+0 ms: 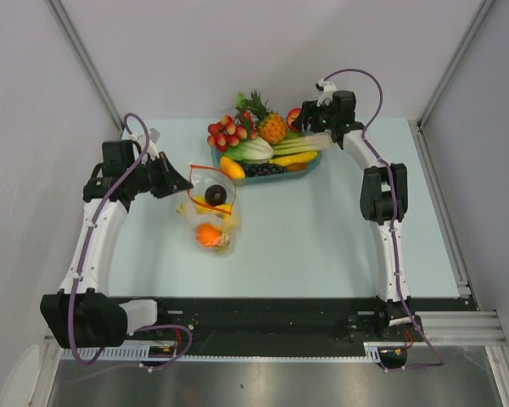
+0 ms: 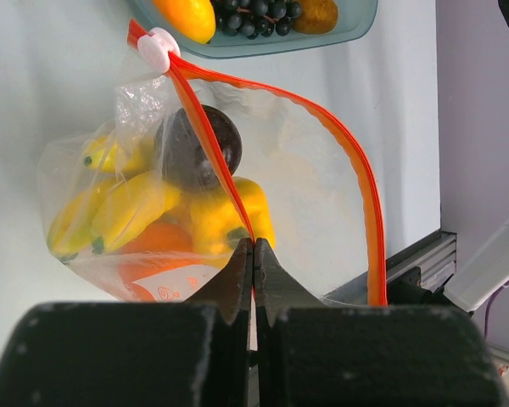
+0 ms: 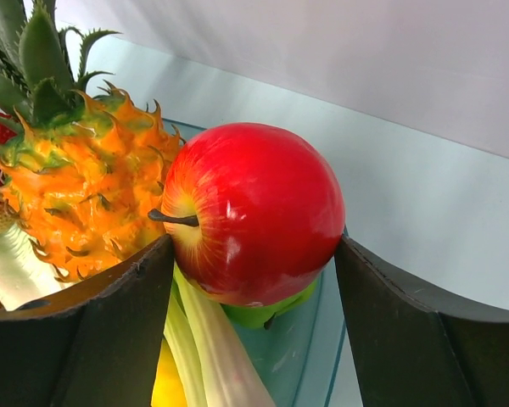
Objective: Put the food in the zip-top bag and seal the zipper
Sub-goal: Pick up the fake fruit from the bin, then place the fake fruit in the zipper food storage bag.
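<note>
The zip-top bag (image 1: pixel 212 212) lies left of centre with its mouth held up. My left gripper (image 2: pixel 253 246) is shut on the near side of the red-orange zipper (image 2: pixel 356 161), and the mouth gapes wide. Inside the bag lie yellow bananas (image 2: pixel 119 212), an orange (image 2: pixel 157 242) and a dark round piece. At the far right end of the tray my right gripper (image 3: pixel 253 250) straddles the red apple (image 3: pixel 254 212), with both fingers against its sides. The apple still rests on the fruit under it.
The blue-tinted tray (image 1: pixel 310 163) at the back holds a pineapple (image 3: pixel 85 195), a red berry cluster (image 1: pixel 225 133), grapes, pale stalks and more yellow fruit. A white slider (image 2: pixel 159 47) sits at the zipper's far end. The pineapple crowds the apple's left side.
</note>
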`<state>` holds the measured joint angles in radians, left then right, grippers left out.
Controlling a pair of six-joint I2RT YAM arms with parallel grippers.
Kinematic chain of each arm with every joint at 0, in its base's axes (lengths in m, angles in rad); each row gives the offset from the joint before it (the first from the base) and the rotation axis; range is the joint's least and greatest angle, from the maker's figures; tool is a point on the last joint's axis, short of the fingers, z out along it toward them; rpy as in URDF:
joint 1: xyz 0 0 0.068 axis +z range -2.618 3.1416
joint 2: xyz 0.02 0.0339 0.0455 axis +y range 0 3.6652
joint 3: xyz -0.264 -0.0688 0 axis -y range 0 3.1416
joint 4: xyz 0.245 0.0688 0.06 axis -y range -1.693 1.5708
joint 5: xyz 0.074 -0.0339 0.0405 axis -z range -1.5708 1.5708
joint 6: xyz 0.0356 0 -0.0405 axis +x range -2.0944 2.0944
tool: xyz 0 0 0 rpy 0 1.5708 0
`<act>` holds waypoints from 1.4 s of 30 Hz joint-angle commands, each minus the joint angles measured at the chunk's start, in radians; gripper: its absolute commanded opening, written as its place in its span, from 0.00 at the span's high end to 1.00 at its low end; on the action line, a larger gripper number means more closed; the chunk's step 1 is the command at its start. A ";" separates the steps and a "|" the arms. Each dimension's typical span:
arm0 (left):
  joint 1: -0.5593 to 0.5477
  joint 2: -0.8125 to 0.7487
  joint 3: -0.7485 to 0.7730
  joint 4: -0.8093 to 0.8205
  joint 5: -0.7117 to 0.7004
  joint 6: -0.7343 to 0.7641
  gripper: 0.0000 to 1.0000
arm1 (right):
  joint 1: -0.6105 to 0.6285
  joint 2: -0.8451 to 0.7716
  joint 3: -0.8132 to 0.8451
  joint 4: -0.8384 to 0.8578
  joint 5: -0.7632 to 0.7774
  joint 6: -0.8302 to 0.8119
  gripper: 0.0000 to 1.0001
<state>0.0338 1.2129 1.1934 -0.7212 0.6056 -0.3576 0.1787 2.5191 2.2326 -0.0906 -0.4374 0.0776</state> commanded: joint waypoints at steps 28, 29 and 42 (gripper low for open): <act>-0.097 0.007 0.048 0.063 0.008 -0.014 1.00 | 0.109 -0.770 -0.582 0.219 -0.342 0.214 0.50; -0.097 0.007 0.049 0.065 0.010 -0.015 1.00 | 0.132 -0.787 -0.596 0.215 -0.345 0.212 0.50; -0.098 -0.029 0.035 0.074 0.040 -0.012 1.00 | 0.430 -0.820 -0.640 -0.012 -0.389 -0.025 0.49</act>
<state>-0.0570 1.2209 1.2068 -0.6888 0.6083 -0.3592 0.5560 1.6848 1.5929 -0.0269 -0.8116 0.1463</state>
